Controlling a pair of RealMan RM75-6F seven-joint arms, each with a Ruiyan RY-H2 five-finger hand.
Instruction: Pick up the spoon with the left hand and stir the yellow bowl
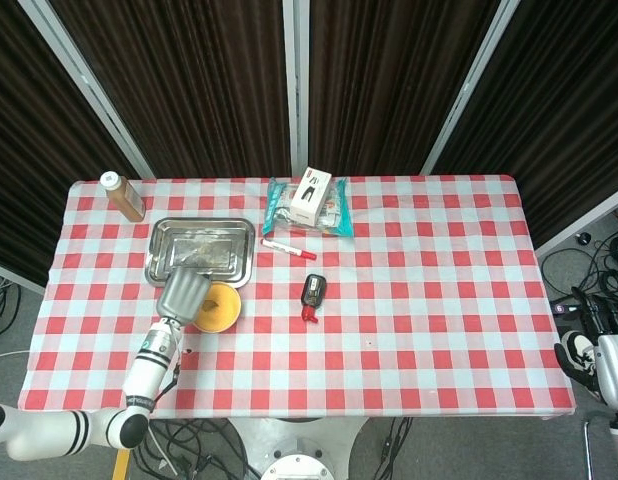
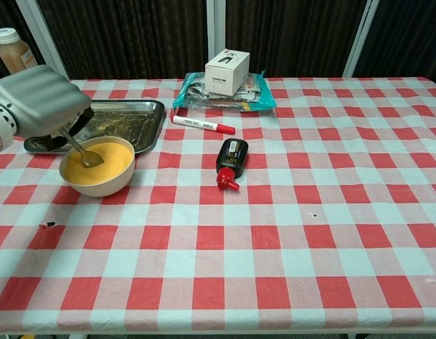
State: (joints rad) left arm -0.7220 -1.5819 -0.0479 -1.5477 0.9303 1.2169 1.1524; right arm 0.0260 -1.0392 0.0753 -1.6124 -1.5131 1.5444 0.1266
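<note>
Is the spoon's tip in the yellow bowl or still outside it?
In. In the chest view the spoon, held by the left hand, slants down with its tip in the yellow contents of the yellow bowl.

Red-and-white checked table (image 2: 288, 240). Back left corner has a brown bottle (image 1: 122, 196) with a white cap, and a steel tray (image 2: 137, 113) sits near it. Toward the middle back, a white box (image 2: 227, 70) rests on a teal packet (image 2: 257, 99), with a red marker (image 2: 202, 125) just in front. Closer in, a small black bottle with a red cap (image 2: 231, 162) lies on its side.
</note>
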